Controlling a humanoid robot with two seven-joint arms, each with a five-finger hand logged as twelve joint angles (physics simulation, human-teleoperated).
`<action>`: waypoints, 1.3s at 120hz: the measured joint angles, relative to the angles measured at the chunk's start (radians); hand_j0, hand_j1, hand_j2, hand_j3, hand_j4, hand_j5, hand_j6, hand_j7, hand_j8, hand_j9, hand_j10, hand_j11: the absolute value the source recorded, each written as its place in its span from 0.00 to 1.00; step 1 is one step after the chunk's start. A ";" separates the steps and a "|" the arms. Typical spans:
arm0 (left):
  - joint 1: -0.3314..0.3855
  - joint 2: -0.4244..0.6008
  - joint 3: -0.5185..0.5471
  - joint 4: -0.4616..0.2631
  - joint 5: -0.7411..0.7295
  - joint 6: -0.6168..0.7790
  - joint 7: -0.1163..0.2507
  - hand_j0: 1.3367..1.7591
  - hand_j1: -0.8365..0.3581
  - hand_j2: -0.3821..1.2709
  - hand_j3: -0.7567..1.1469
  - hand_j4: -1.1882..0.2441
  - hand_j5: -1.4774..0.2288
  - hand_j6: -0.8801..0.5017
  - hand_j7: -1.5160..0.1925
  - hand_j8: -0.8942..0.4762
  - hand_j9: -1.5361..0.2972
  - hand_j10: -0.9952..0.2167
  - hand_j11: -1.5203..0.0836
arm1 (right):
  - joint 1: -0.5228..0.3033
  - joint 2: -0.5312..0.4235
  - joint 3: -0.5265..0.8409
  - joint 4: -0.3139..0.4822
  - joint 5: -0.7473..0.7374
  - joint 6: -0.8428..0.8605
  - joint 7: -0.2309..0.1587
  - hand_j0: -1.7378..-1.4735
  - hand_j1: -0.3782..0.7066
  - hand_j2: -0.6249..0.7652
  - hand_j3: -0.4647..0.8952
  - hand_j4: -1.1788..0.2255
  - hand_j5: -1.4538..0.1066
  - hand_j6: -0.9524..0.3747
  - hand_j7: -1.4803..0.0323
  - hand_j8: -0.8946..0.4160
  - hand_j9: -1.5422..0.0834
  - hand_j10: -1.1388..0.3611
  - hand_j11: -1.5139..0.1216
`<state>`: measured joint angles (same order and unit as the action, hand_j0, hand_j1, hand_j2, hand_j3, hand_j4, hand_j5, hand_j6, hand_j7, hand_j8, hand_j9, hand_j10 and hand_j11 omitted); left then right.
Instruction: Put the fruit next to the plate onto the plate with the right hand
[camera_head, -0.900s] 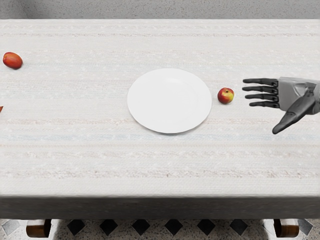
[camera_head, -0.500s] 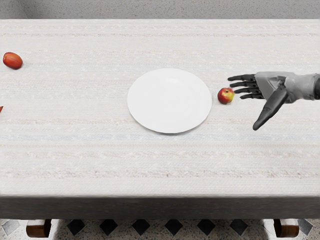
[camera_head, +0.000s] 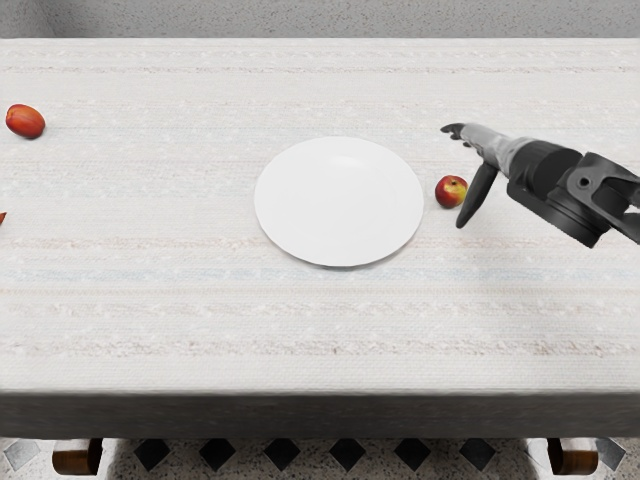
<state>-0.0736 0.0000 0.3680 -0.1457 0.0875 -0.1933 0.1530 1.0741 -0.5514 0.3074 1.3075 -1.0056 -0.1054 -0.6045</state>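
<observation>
The right hand (camera_head: 500, 158) is held just right of the apple (camera_head: 451, 190). The apple lies on the table (camera_head: 320, 330) just beside the right rim of the plate (camera_head: 338, 200), with a narrow gap between them. The fingers (camera_head: 458, 130) are seen spread and loosely curled on the far side of the fruit. The thumb (camera_head: 476, 195) is stretched down on the apple's right, and whether it touches cannot be told. Nothing is pinched yet.

For a sound grasp, the hand should be lowered until the apple is bracketed between thumb and fingers. Closure is best made slowly, since a round fruit is judged likely to roll if nudged from one side.

The plate is white, shallow and bare, and nothing is carried on it. A second red fruit (camera_head: 25, 121) is seen well apart at the far left and is best left alone.
</observation>
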 joint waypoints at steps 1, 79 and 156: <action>0.000 0.000 0.000 0.000 0.000 0.000 0.000 0.76 0.76 0.26 0.40 0.67 0.69 0.47 0.71 0.48 0.67 0.63 0.76 | 0.000 0.003 -0.002 -0.003 -0.005 -0.001 0.000 0.30 0.12 0.44 0.34 0.78 0.86 0.65 0.90 0.61 0.88 0.70 0.86; 0.000 0.000 0.000 0.000 0.000 0.000 0.000 0.76 0.76 0.26 0.40 0.67 0.69 0.47 0.71 0.48 0.67 0.63 0.76 | 0.020 0.223 -0.100 -0.338 -0.122 -0.101 -0.006 0.30 0.27 0.42 0.34 0.68 0.75 0.55 0.79 0.51 0.77 0.61 0.75; 0.000 0.000 0.000 0.000 0.000 0.000 0.000 0.76 0.76 0.26 0.40 0.67 0.69 0.47 0.71 0.48 0.67 0.63 0.76 | 0.012 0.305 -0.103 -0.428 -0.105 -0.103 -0.006 0.30 0.45 0.40 0.34 0.56 0.61 0.42 0.65 0.38 0.64 0.50 0.62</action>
<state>-0.0736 0.0000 0.3680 -0.1457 0.0875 -0.1933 0.1529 1.0862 -0.2460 0.2039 0.8790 -1.1107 -0.2088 -0.6109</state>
